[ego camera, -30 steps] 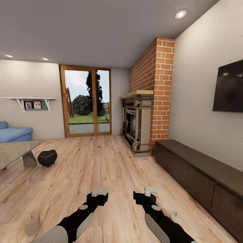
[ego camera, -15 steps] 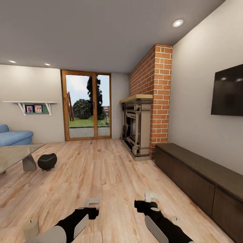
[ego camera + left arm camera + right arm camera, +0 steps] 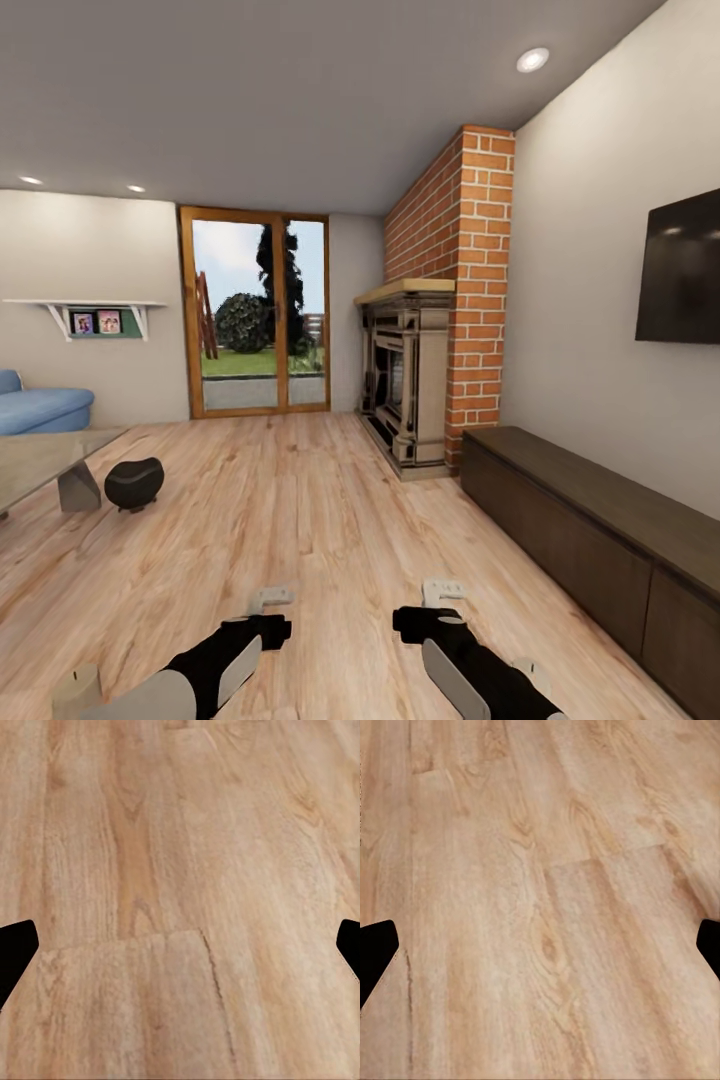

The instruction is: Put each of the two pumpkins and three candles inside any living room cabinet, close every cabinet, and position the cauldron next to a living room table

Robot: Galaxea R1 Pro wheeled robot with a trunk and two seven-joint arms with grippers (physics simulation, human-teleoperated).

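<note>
The squat black cauldron [image 3: 133, 483] stands on the plank floor beside the grey slanted leg of the glassy low table [image 3: 40, 452] at the left. A tan candle [image 3: 75, 690] stands on the floor at the bottom left, beside my left arm. Part of a second candle [image 3: 533, 671] peeks out behind my right arm. The long dark brown cabinet [image 3: 600, 535] runs along the right wall, its fronts shut. My left gripper [image 3: 270, 599] [image 3: 180, 952] and right gripper [image 3: 443, 590] [image 3: 540, 952] hover open over bare floor, holding nothing. The pumpkins are out of view.
A brick chimney [image 3: 470, 280] over an ornate fireplace [image 3: 405, 385] stands ahead on the right. Glass doors [image 3: 262, 310] close the far wall, a black TV [image 3: 685, 275] hangs at right, and a blue sofa [image 3: 40, 408] sits far left. Open wood floor lies ahead.
The camera has moved: the view tilted up and then swung a little, so both arms and the left candle sit lower in the picture. Both grippers stay open.
</note>
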